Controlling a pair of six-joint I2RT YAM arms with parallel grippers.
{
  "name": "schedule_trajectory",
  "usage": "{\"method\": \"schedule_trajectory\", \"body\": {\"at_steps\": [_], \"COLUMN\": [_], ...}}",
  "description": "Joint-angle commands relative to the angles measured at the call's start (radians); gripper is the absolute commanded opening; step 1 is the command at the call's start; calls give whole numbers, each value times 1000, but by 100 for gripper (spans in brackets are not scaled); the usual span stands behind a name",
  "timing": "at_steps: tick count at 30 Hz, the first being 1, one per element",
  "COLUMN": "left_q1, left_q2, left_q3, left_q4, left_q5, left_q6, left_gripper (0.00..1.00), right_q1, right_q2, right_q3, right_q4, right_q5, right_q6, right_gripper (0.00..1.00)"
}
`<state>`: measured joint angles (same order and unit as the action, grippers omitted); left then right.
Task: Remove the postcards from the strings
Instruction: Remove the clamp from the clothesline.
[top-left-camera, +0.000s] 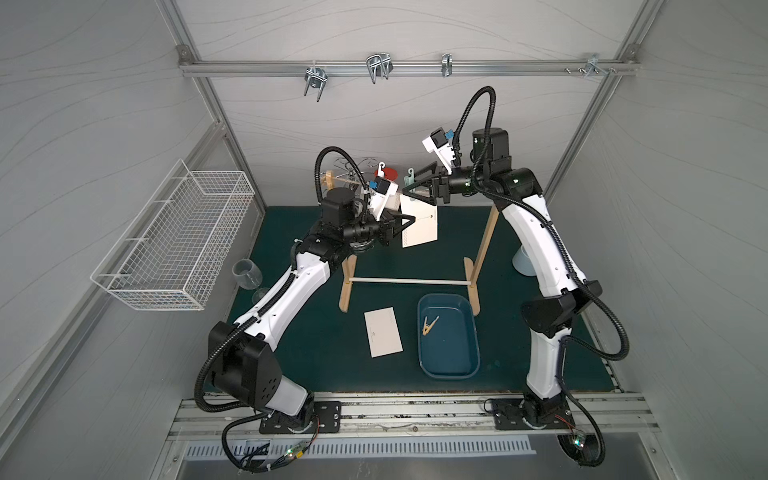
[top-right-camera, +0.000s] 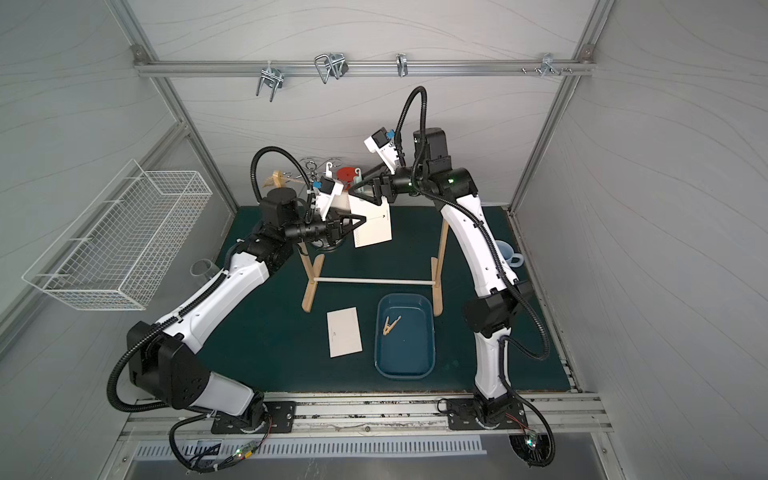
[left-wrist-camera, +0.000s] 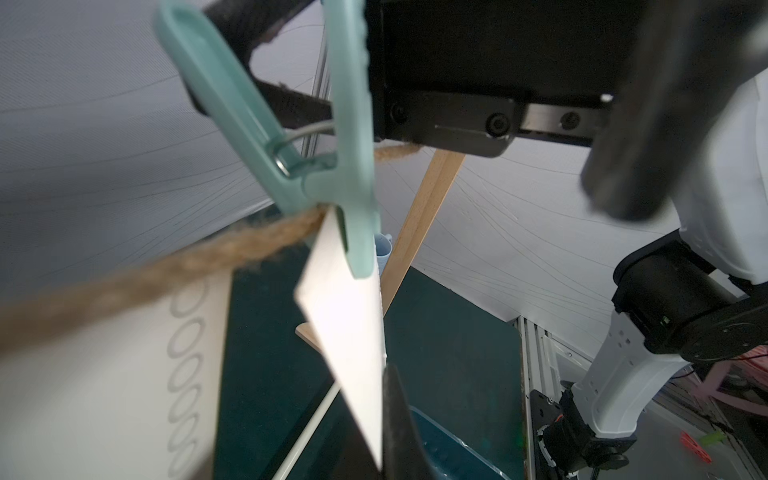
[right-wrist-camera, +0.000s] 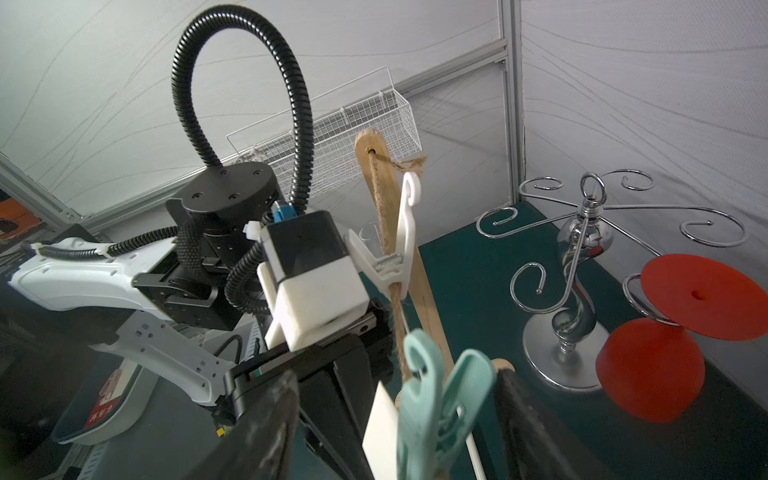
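1. Clamping left claw (top-left-camera: 412, 219) together on left edge of hanging postcard (top-left-camera: 422, 228).
2. Straddling teal peg (right-wrist-camera: 432, 399) with right claw (right-wrist-camera: 395, 374), apart, directly above card on string (left-wrist-camera: 208, 257), far centre.
3. Calls for squeeze across peg's handles.

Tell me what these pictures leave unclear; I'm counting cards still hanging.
Second hanging postcard: blurred in the left wrist view, mostly behind the left wrist camera in both top views.
Left claw: its hold on the pegged postcard is cut off at the left wrist view's edge.
Flat postcard: print too small in both top views.
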<state>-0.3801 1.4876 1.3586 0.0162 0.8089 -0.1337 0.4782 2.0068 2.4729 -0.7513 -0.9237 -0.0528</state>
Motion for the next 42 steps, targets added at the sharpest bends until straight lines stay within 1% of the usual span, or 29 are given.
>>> {"method": "schedule_trajectory", "body": {"at_steps": [1,10,14,26,27,33,42], "left_q1": [0,0,0,6,6,9,10], "left_q2": [0,5,6,11,9,7,6], "left_q3": [39,40,43,50,50,50,50], "left_q4": [25,18,11,9,7,9,9], "left_q5": [30,30,32,41,41,42,43], "left_q6": [16,20,25,18,19,18,17], "left_gripper": [0,0,0,0,0,0,0], "right_q1": [11,8,0,-20,-20,-20,-21], "right_q2": [27,21,17,-5,-5,-2,0], "right_q3": [27,28,21,-12,-14,-17,-19], "right_q4": [-41,-45,-40,-22,-21,-22,-23], "right_q5": [-32,-57,-87,-153,-154,-166,-179], "right_q6": [-20,-32,-27,-16,-16,-15,-13], "right_gripper": [74,60,55,52,50,44,41]}}
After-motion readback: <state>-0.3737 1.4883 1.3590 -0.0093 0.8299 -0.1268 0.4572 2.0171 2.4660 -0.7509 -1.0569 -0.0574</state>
